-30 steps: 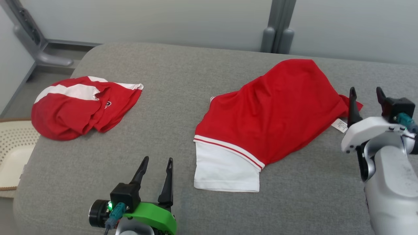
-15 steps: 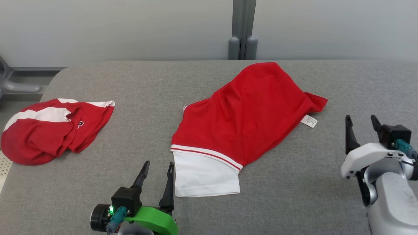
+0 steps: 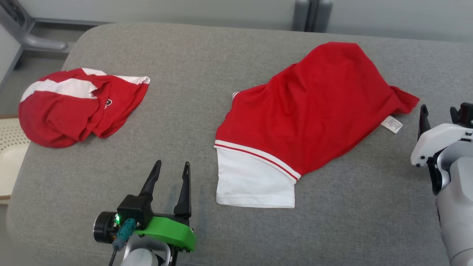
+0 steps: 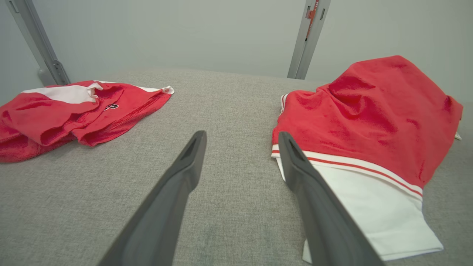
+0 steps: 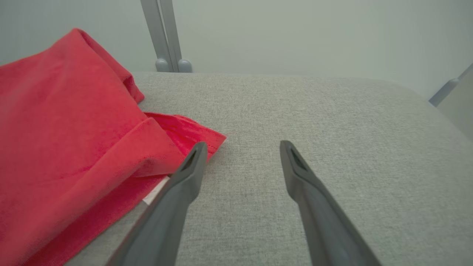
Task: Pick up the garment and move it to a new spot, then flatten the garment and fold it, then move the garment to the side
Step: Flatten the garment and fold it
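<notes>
A red garment (image 3: 314, 111) with a white striped band lies loosely spread on the grey padded surface (image 3: 184, 122), right of centre. It also shows in the left wrist view (image 4: 369, 111) and the right wrist view (image 5: 66, 129). A second red-and-white garment (image 3: 74, 107) lies crumpled at the far left (image 4: 74, 111). My left gripper (image 3: 172, 163) is open and empty, just left of the white band (image 4: 242, 136). My right gripper (image 3: 439, 111) is open and empty beside the garment's right corner and its white label (image 3: 391, 124). In the right wrist view (image 5: 244, 145) its left finger overlaps that corner.
A cream perforated basket (image 3: 11, 155) sits off the surface's left edge. Grey metal posts (image 3: 312, 13) stand against the back wall. The surface's rounded corner is at the far left, and bare grey padding runs between the two garments and along the front.
The head camera has swung, shifting the whole picture. Both garments lie as before. My right gripper has come down beside the garment's right corner, staying open.
</notes>
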You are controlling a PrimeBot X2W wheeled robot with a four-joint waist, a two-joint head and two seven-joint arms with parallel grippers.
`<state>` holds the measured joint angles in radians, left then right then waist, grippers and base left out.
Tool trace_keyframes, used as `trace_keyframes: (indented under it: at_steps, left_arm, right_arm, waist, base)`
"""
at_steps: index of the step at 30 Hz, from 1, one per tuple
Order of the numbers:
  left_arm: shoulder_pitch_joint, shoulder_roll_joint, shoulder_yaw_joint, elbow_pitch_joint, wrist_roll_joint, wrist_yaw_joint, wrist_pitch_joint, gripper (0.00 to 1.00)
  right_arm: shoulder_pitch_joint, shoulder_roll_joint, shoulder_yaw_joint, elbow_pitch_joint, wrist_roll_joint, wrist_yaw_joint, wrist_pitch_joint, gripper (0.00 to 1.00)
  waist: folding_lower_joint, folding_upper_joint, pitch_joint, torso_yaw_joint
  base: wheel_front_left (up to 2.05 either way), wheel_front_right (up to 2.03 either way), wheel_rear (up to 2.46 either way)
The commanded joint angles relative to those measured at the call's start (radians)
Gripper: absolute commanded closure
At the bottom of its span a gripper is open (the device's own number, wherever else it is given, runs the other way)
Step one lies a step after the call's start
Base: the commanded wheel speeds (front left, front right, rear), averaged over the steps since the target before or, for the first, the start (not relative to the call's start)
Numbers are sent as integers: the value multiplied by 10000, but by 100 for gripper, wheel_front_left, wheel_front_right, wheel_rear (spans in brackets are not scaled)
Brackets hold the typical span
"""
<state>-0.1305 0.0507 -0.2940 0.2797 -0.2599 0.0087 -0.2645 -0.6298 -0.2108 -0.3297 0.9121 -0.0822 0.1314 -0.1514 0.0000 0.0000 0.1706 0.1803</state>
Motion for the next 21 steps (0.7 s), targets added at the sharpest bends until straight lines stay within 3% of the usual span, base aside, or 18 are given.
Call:
trace_keyframes:
  at_steps: [1,8,9,10,12,21]
  left_arm:
    - [-216,15,29,-75,55,-30,4,0]
    - [-334,5,-14,-171,76,-26,4,0]
    - [-333,3,-31,-189,36,3,4,0]
    - [-332,2,-37,-203,-7,21,4,0]
    - [-296,1,-6,-204,-58,85,4,0]
    - [-63,5,27,-137,-162,161,4,0]
  right_arm:
    - [-348,-100,21,283,79,-14,-61,0]
    - [-1404,-230,-396,1821,459,-14,110,0]
    - [-1535,-236,-466,1957,522,-14,11,18]
    - [-1637,-254,-496,2042,555,-14,-85,60]
    - [-1785,-189,-354,2205,564,-14,-285,100]
    - [-1569,148,574,1265,715,-14,-1119,100]
  waist:
    - [0,0,1068,1007]
    - [0,0,1378,1220]
    - [0,0,1394,1225]
    - [0,0,1400,1215]
    - [0,0,1384,1137]
    - [0,0,906,366]
  base:
    - [0,0,0]
    - [0,0,0]
    - [0,0,0]
    - [0,0,0]
    - [0,0,0]
    - [0,0,0]
